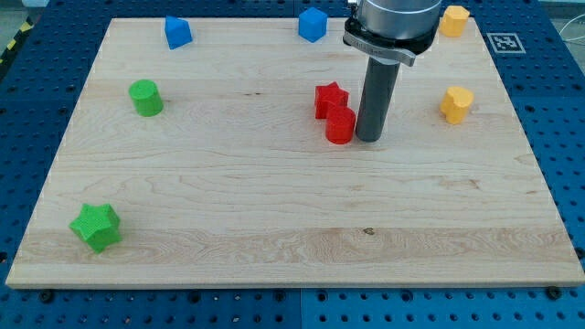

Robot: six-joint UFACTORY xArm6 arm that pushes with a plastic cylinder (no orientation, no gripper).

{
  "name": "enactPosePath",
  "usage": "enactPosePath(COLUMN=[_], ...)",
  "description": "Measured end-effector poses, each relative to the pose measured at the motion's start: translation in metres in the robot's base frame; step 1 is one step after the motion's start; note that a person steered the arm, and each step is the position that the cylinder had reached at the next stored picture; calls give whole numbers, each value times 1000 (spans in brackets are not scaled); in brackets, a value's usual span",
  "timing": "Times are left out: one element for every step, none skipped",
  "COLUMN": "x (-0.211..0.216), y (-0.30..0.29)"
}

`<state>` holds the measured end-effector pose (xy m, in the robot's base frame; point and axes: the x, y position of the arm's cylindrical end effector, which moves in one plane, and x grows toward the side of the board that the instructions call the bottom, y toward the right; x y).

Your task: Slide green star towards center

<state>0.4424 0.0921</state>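
Note:
The green star (97,226) lies near the board's bottom left corner. My tip (368,139) is far from it, near the board's middle, a little to the view's right, touching or almost touching the right side of a red cylinder (340,125). A red star (331,99) sits just above that cylinder, against it. The rod rises from the tip to the arm's grey flange at the view's top.
A green cylinder (145,97) stands at the left. Two blue blocks (177,32) (313,24) sit along the top edge. Two yellow blocks (453,19) (456,104) are at the right. The wooden board (292,247) lies on a blue perforated table.

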Motion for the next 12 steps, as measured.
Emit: enactPosePath(x=[39,72,79,78,78,77,72,72,72,71,71,74], y=[-14,-46,-70,-100,-129,-159,-189,-218,-246,-271,-296,-320])
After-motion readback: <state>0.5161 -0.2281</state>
